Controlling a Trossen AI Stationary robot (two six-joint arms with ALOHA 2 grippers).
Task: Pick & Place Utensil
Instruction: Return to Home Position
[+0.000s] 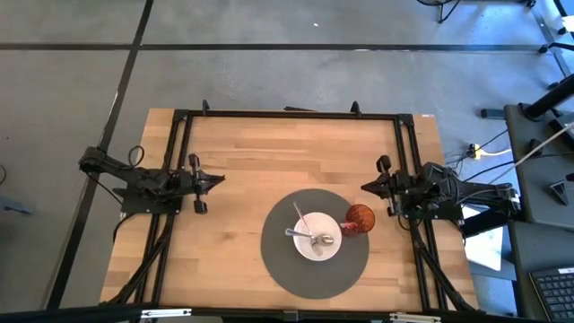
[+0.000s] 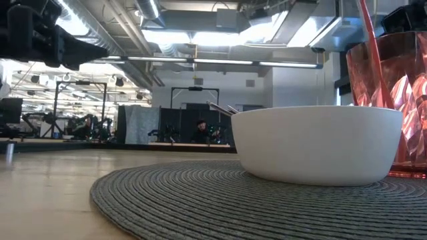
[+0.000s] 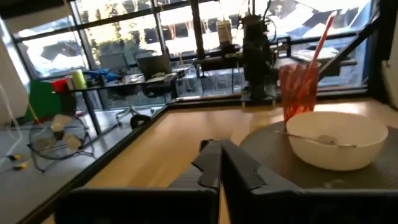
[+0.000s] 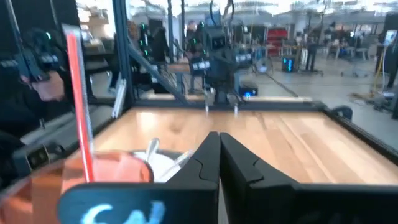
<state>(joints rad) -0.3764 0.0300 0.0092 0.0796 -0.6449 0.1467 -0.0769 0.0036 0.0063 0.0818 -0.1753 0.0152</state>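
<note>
Two silver metal utensils [image 1: 309, 236] lie in the round white bowl [image 1: 328, 254] toward 6 o'clock on the wooden bench [image 1: 242, 152]. I judge nothing is left to carry, so my left hand [image 1: 218, 179] at 9 o'clock and my right hand [image 1: 366, 186] at 3 o'clock park clear, both closed and empty.

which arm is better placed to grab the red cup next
Likely right: the right gripper sits just beside the red cup; the left gripper is across the table, past the white bowl.

We've got utensils [image 1: 309, 236] in the white bowl [image 1: 303, 252] on the grey mat [image 1: 287, 269], left gripper [image 1: 218, 180] and right gripper [image 1: 366, 186] flanking, well clear.
</note>
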